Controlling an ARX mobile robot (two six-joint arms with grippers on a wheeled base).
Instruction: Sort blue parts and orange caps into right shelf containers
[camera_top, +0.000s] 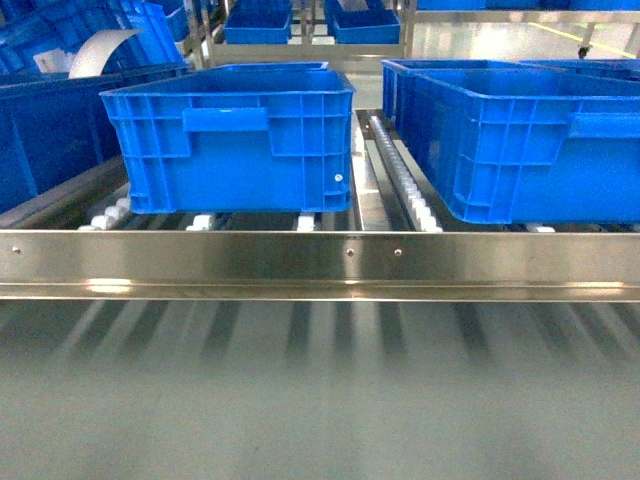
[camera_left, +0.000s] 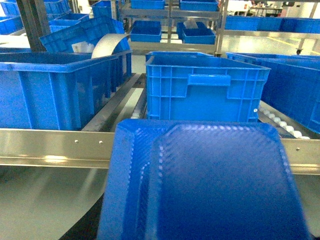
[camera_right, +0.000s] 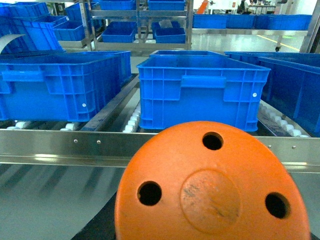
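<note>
While each wrist view is filled by a carried piece, neither gripper itself can be seen, so I cannot tell how the jaws stand: a blue part (camera_left: 205, 185), a flat moulded tray-like piece, crowds the left wrist view, and an orange cap (camera_right: 212, 187), round with three holes and a raised centre disc, crowds the right. Both appear to be held, though the grip is hidden. The right shelf containers sit on white rollers behind the steel front rail (camera_top: 320, 262) of the shelf: one crate (camera_top: 232, 135) near the middle of the rail, a second crate (camera_top: 520, 140) toward the rail's right end, with a roller track between them. As I judge it, the step in hand is carrying the pieces over the rail. Doing it well means lifting each piece above the crate's thick rim before moving forward, centring it over the open mouth, and keeping blue and orange in separate crates.
</note>
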